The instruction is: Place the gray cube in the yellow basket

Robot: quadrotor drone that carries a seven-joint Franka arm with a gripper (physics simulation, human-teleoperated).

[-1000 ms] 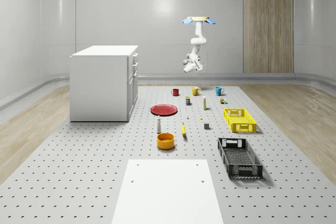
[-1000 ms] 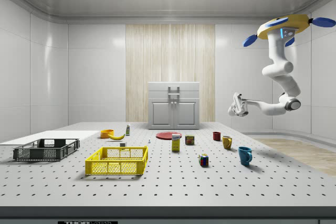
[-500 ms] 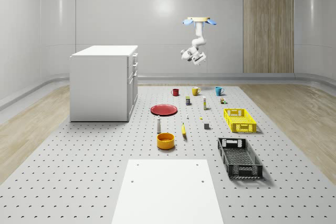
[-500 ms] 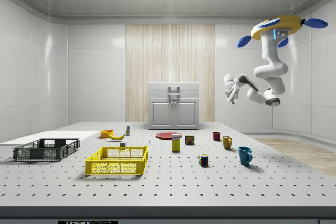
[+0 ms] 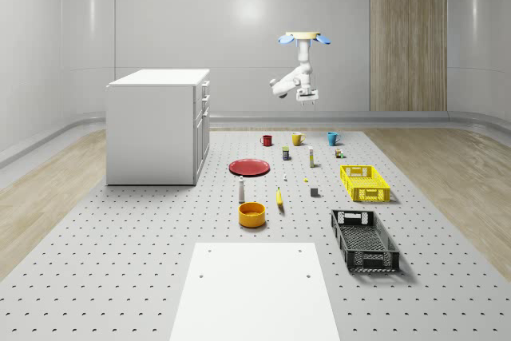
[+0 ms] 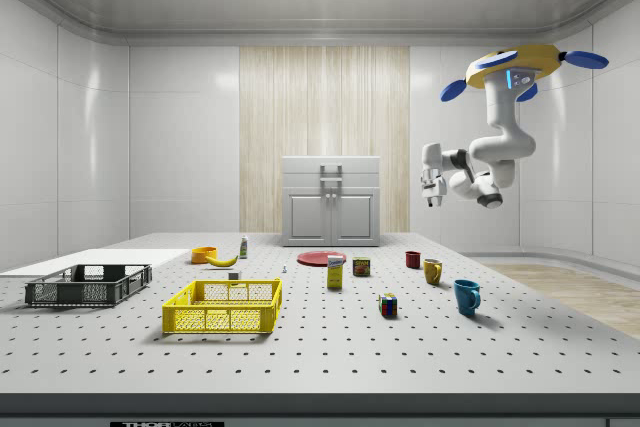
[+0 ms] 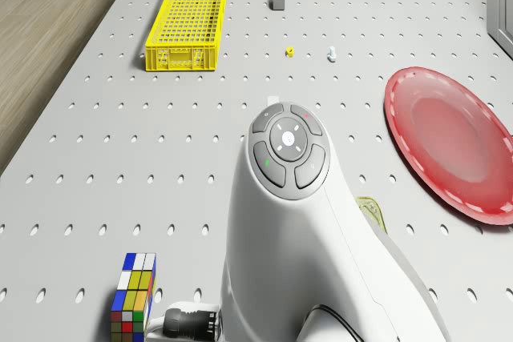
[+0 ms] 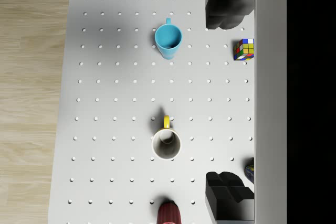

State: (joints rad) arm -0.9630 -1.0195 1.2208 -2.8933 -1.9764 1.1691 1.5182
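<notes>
Nearer us, the yellow basket point(image 5: 365, 183) sits by the table's right edge, the cube point(image 5: 314, 192) just left of it. Farther back our drone point(image 5: 304, 37) hovers above the mugs point(image 5: 297, 139), gripper point(image 5: 308, 101) pointing down, jaws wide, empty.

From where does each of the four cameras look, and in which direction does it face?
Whole-scene view: above the table's near end, facing the back wall; the hovering drone and arm show.
Side view: beside the table, facing the cabinet; whole robot shows.
Drone view: on the drone, facing down past the arm; yellow basket and gray cube show.
Wrist view: facing straight down; tool fingers frame the mugs.
Drone and wrist views share the Rubik's cube.
</notes>
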